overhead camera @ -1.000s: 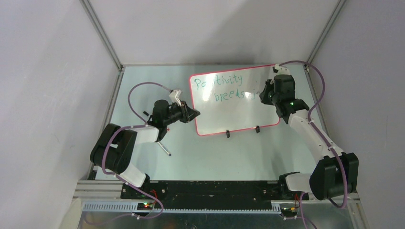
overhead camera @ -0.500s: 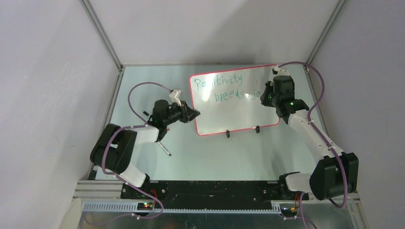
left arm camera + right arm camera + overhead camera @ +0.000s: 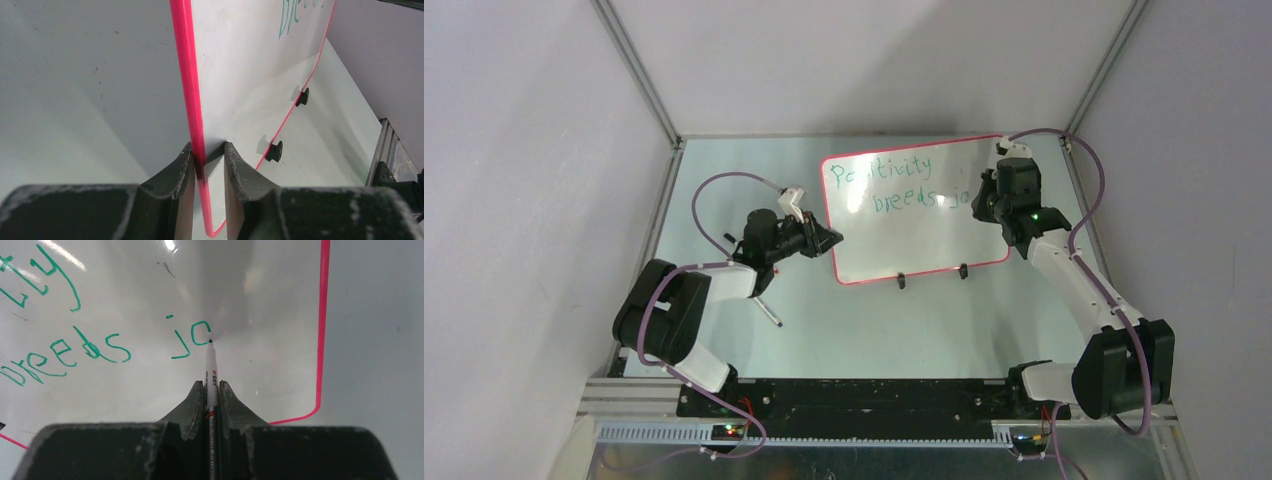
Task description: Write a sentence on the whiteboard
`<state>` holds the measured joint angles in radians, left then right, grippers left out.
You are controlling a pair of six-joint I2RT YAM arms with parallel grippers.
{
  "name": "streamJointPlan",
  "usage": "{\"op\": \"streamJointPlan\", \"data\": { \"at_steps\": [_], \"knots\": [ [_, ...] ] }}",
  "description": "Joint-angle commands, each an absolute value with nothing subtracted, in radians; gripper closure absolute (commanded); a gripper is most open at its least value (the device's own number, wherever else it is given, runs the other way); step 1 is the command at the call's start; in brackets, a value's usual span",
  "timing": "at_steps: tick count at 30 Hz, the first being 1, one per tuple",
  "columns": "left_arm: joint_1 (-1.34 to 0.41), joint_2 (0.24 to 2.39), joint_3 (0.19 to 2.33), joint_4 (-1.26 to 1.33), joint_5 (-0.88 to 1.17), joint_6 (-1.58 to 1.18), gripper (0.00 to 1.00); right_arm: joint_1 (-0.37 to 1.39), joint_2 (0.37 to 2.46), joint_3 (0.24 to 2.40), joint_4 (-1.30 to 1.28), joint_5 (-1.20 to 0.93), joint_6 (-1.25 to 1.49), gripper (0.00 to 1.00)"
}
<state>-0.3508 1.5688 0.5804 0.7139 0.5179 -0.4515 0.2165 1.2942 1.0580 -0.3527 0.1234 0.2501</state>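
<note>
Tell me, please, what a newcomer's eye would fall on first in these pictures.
The standing whiteboard in the middle of the table, pink-rimmed and bearing the green sentence "Positivity breeds jo", draws the eye first. Near the board's right end the right gripper holds a marker with its tip at the unfinished "o". The left gripper clamps the board's left edge.

Background stuff only: the table was a pale greenish sheet. A thin white marker lay loose on it at about 7 o'clock from the middle. Plain grey walls boxed it in, with metal posts running up at 11 and 1 o'clock. A black plate and a metal rail sat at 6 o'clock. In the right wrist view, a white marker with red print pointed to 12 o'clock.
</note>
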Motion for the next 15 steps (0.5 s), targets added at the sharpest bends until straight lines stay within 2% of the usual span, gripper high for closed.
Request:
{"op": "streamJointPlan", "data": {
  "at_steps": [1,15],
  "knots": [
    [-0.364,1.544,0.603,0.719,0.486,-0.393,0.77,0.209,1.307,1.117,-0.310,0.141,0.245,1.00],
    [-0.364,1.541,0.601,0.719,0.485,-0.393,0.77,0.207,1.292,1.148,-0.323,0.139,0.245,1.00]
  ]
}}
